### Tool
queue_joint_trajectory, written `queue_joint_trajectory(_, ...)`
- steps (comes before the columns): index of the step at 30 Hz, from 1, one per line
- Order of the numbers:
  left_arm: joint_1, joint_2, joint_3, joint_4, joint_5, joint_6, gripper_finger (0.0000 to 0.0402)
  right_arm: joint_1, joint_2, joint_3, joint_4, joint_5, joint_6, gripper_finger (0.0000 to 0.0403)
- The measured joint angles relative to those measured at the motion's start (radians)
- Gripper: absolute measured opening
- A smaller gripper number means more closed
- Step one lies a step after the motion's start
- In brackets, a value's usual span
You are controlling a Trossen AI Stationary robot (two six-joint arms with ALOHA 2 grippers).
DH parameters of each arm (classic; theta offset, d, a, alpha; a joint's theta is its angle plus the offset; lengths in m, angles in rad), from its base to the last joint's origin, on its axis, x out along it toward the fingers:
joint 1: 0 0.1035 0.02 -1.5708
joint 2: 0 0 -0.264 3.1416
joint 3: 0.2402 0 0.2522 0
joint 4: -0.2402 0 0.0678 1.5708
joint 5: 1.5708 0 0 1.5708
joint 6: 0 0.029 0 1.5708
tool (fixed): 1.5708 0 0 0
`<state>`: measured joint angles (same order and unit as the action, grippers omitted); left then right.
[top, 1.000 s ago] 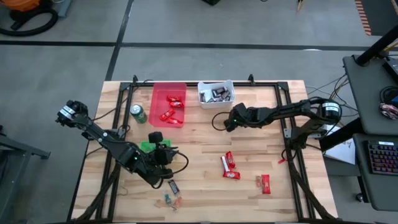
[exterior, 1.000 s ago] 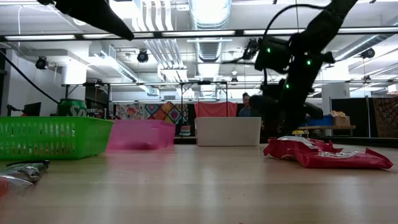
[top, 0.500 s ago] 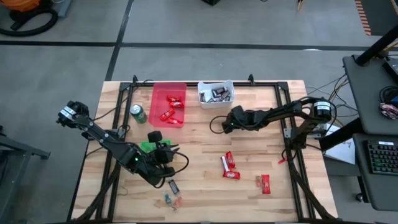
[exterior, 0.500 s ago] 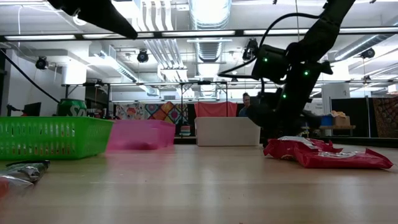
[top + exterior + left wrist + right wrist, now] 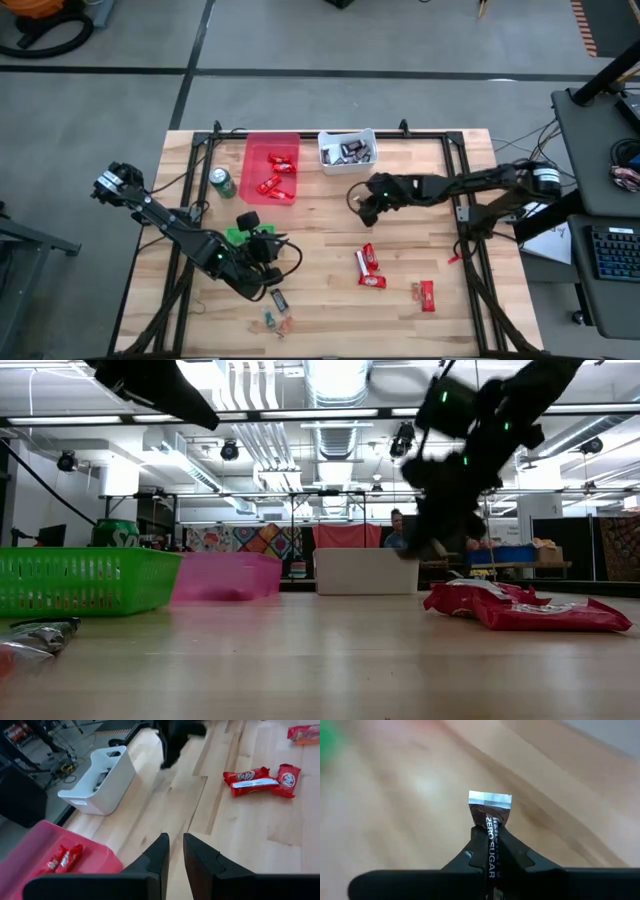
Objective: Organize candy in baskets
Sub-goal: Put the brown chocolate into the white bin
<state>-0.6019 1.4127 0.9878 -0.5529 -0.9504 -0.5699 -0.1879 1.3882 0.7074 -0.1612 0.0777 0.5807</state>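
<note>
In the right wrist view my right gripper (image 5: pixel 489 832) is shut on a dark mini bar of candy (image 5: pixel 490 812) marked ZERO SUGAR. It hovers over the table's middle (image 5: pixel 362 207), in front of the white basket (image 5: pixel 326 158), which holds dark bars. The red basket (image 5: pixel 252 150) holds red bars. Beside the green basket (image 5: pixel 233 237) my left gripper (image 5: pixel 173 845) stands with a narrow gap and nothing in it. Red-wrapped bars (image 5: pixel 368 263) lie on the wood to the near right, and small candies (image 5: pixel 278 300) lie at the near edge. My right gripper pinches the dark bar between its two fingers, which lie along the bar. Its silver crimped end (image 5: pixel 490 798) sticks out past the fingertips. The fingers slant downward, and the low view shows the gripper (image 5: pixel 430 548) above the table top with the bar lifted clear.
A green soda can (image 5: pixel 222 182) stands left of the red basket. Another red bar (image 5: pixel 427 294) lies at the near right. Bare wood stretches between the baskets and the red bars. A dark frame runs along the table's edges.
My right gripper has dipped to the table in front of the white basket, then risen again, rolling its wrist and drifting a little toward the near edge. My left arm has kept its place.
</note>
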Motion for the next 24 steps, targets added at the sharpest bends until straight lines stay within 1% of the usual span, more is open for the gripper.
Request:
queue_joint_trajectory(3,0.000,0.012,-0.007,0.001,0.000,-0.036,0.0040,0.035,-0.060,0.000,0.123,-0.024,-0.082,0.0019)
queue_joint_trajectory(5,0.000,0.026,-0.007,0.005,-0.005,-0.054,0.0040,0.043,-0.085,0.000,0.241,-0.024,-0.152,0.0019)
queue_joint_trajectory(8,0.000,0.047,-0.007,0.034,-0.009,-0.061,0.0040,0.025,-0.092,0.001,0.436,0.009,-0.228,0.0019)
queue_joint_trajectory(11,0.000,0.064,-0.008,0.055,-0.009,-0.060,0.0040,-0.020,-0.084,0.001,0.555,0.105,-0.283,0.0019)
queue_joint_trajectory(16,0.000,0.069,-0.008,0.057,-0.009,-0.062,0.0040,-0.114,-0.044,0.003,0.561,0.304,-0.285,0.0019)
queue_joint_trajectory(18,0.000,0.070,-0.008,0.057,-0.010,-0.062,0.0040,-0.151,-0.016,0.003,0.560,0.360,-0.291,0.0023)
queue_joint_trajectory(20,0.000,0.070,-0.008,0.058,-0.010,-0.052,0.0040,-0.186,0.017,0.003,0.566,0.355,-0.293,0.0032)
queue_joint_trajectory(24,0.001,0.070,-0.008,0.059,-0.032,-0.044,0.0040,-0.236,0.078,0.003,0.600,0.279,-0.278,0.0057)
